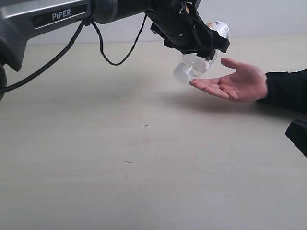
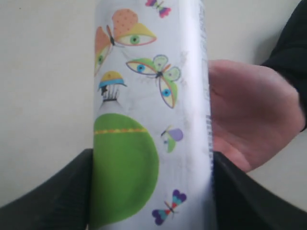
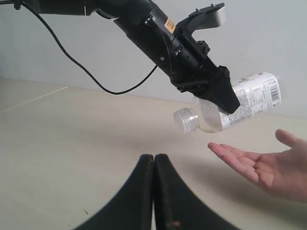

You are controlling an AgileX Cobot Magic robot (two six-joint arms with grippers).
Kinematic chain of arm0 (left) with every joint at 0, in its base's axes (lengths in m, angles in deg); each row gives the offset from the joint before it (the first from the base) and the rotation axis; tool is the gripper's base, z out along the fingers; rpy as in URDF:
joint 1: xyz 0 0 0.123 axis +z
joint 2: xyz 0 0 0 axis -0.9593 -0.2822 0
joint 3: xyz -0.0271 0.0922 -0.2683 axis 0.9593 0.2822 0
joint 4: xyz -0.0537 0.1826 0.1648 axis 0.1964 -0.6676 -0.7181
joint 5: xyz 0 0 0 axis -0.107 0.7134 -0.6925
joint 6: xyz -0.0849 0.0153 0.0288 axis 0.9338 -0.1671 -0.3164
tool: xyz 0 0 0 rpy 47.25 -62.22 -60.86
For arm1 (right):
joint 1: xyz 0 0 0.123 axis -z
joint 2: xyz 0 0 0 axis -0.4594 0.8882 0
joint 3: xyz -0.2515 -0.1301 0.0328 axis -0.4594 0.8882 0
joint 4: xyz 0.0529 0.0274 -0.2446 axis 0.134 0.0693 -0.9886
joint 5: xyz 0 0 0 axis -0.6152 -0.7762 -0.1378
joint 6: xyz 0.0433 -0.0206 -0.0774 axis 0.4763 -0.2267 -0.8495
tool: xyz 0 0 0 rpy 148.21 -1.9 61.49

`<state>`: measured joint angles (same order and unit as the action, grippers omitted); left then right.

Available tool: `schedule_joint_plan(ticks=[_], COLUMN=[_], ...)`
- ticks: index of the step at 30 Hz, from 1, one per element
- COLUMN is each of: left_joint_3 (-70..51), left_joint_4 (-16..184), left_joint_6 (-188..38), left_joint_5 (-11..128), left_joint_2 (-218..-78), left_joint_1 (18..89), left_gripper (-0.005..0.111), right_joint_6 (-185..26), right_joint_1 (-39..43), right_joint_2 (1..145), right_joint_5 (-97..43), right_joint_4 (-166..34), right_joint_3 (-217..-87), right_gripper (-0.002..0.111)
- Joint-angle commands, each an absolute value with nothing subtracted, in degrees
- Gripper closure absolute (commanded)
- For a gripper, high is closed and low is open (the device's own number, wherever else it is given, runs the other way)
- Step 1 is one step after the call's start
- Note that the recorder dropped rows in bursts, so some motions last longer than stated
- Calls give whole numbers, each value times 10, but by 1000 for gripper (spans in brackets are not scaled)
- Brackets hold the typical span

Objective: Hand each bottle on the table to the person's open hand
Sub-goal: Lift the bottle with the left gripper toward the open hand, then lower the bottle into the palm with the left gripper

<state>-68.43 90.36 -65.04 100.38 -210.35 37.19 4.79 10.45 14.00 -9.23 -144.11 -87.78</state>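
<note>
bottle: gripped between fingers | open hand: close behind

Everything is lit pretty softly and evenly. A faint shadow is cast on the bench under the hand, right of centre in the exterior view. Up close in the left wrist view, the bottle is rendered kinda blurry.

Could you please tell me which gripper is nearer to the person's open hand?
The left. The left gripper holds a bottle just above the fingertips of the open hand; the right gripper, shut and empty, sits apart from it, over the table.
</note>
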Motion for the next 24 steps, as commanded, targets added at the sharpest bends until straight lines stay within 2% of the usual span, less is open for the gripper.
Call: schedule_joint_plan(ticks=[1,12,24], left_joint_3=[-681,-650,-585], left_joint_4=[909,897,893], left_joint_6=[-573,-447,-344], left_joint_5=[996,977,828], left_joint_2=[-2095,-2096,-2096], left_joint_1=[352,311,284], left_gripper=[107,107,107], right_joint_6=[47,47,47], right_joint_1=[106,106,106], right_joint_2=[139,139,139], right_joint_5=[-89,-89,-89], right_joint_4=[-1444,-1444,-1444], right_joint_3=[-875,-875,-875], right_gripper=[108,108,108])
